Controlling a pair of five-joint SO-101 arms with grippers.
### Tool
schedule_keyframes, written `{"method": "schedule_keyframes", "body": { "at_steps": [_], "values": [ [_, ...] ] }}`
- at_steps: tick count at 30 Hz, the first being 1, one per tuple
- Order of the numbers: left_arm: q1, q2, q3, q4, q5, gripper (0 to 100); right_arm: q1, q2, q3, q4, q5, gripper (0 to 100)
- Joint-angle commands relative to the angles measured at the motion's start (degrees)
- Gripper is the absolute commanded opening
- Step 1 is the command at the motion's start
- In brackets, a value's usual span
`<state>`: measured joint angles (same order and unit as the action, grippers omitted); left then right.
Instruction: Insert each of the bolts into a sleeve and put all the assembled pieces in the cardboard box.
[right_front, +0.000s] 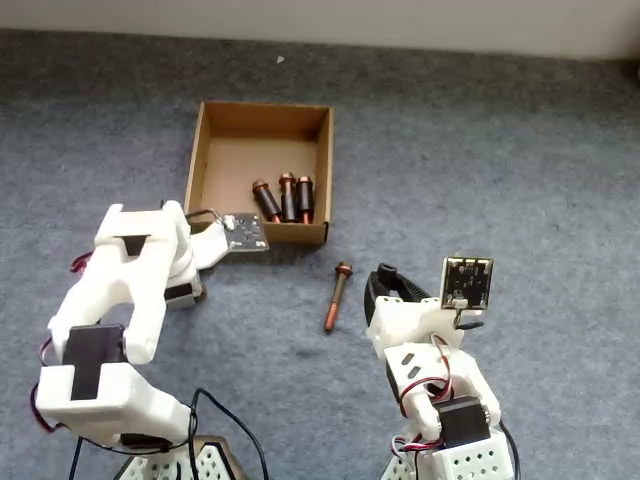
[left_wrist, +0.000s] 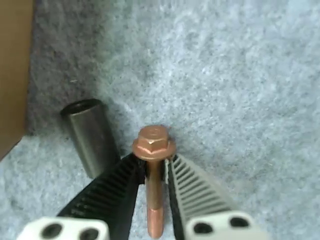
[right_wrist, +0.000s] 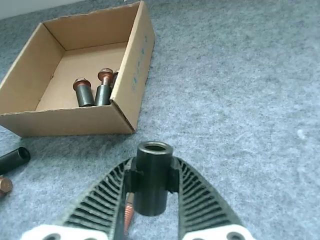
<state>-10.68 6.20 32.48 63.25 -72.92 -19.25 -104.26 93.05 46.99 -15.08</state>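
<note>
With the left gripper (left_wrist: 154, 165) clenched on a bolt (left_wrist: 153, 142) beside the cardboard box (right_front: 265, 107) and the right gripper (right_wrist: 152, 172) clamping a sleeve (right_wrist: 152, 197), the bolt's shank needed lining up squarely with the sleeve's open bore.

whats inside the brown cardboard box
Three copper bolts in dark cylindrical sleeves lie side by side on the floor of the brown cardboard box, by its near wall. In the right wrist view a side wall covers most of the third.

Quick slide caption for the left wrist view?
Left gripper clamps a copper bolt; a dark sleeve lies on the carpet nearby.
</note>
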Motion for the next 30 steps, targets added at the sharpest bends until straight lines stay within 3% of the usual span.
{"method": "schedule_keyframes", "body": {
  "at_steps": [1, 7, 13, 21, 30],
  "values": [
    [0.92, -0.22, -0.92, 2.37, -1.41, 1, 0.57, -0.92, -0.48, -1.45, 0.62, 0.5],
    [1.01, -3.91, -0.48, 7.21, -1.32, 1, 0.57, -0.92, -0.48, -1.45, 0.62, 0.5],
    [1.10, -20.97, 5.85, 12.57, -0.53, 1, 0.57, -0.92, -0.48, -1.45, 0.62, 0.5],
    [1.98, -44.79, 12.88, 12.31, 14.51, 1, 0.57, -0.92, -0.48, -1.45, 0.62, 0.5],
    [3.65, -65.80, 13.93, 12.31, 37.27, 1, 0.66, -0.92, -0.40, -1.45, 0.62, 0.5]
  ]
}}
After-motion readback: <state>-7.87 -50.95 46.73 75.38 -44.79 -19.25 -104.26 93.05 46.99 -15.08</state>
